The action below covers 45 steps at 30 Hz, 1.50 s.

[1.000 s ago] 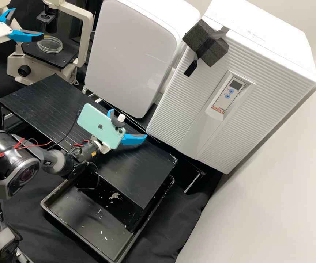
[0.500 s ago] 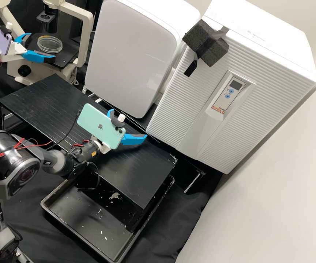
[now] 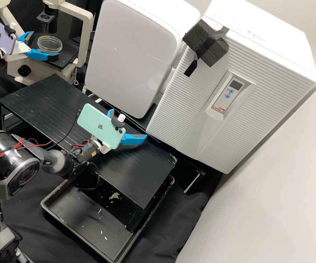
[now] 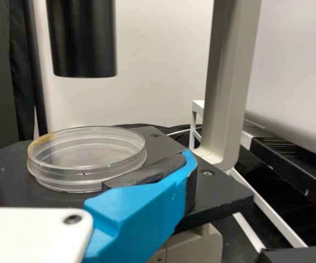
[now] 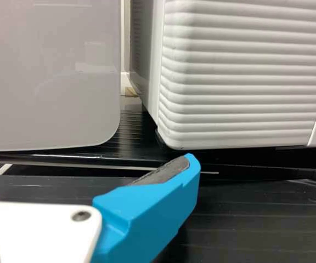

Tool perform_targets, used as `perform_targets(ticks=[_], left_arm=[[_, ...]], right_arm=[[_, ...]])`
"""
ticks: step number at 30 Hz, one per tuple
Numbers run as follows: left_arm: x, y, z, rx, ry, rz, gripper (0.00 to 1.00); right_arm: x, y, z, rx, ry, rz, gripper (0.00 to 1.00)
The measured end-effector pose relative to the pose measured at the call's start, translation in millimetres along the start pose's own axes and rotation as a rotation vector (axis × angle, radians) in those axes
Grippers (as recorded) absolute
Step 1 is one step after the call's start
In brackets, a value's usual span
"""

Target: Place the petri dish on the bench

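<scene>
The left gripper (image 3: 44, 45) stands open at the microscope stage, one finger at each side of the clear, round petri dish (image 3: 50, 43). In the left wrist view, one blue finger of the left gripper (image 4: 88, 160) has its dark pad beside the rim of the petri dish (image 4: 86, 156), overlapping part of it; whether they touch I cannot tell. The dish lies flat on the black stage. Over the black slatted bench (image 3: 44, 98), the right gripper (image 3: 128, 124) is open and empty. The right wrist view shows the right gripper (image 5: 86, 163) before the bench's far edge.
The microscope's black cylinder (image 4: 84, 38) hangs above the stage (image 4: 213, 189), with its pale upright (image 4: 229, 82) beside it. Two white appliances (image 3: 132, 54) (image 3: 216, 95) stand behind the bench. A black tray (image 3: 88, 219) lies at its front.
The left gripper has come in rightward and slightly down in the high view, its fingers now either side of the dish. The dish and the right arm have kept still.
</scene>
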Motion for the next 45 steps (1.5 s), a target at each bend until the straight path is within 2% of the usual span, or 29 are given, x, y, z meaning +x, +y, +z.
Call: perform_targets(ticks=[7,16,26,31,40,45], left_arm=[[6.4,-0.6,-2.5,-0.006,0.030,-0.004,1.00],[9.4,-3.1,-1.0,-0.014,0.022,0.023,1.00],[10.6,-4.7,-1.1,-0.056,0.007,0.054,1.00],[10.6,-4.5,-1.1,-0.064,0.006,0.056,1.00],[10.6,-4.5,-1.1,-0.058,0.006,0.056,1.00],[10.4,-4.8,-0.2,-0.007,0.011,0.044,1.00]], right_arm=[[0.0,0.0,0.0,0.000,0.000,0.000,1.00],[0.0,0.0,0.0,0.000,0.000,0.000,1.00],[0.0,0.0,0.0,0.000,0.000,0.000,1.00],[0.0,0.0,0.0,0.000,0.000,0.000,1.00],[0.0,0.0,0.0,0.000,0.000,0.000,1.00],[0.0,0.0,0.0,0.000,0.000,0.000,1.00]])
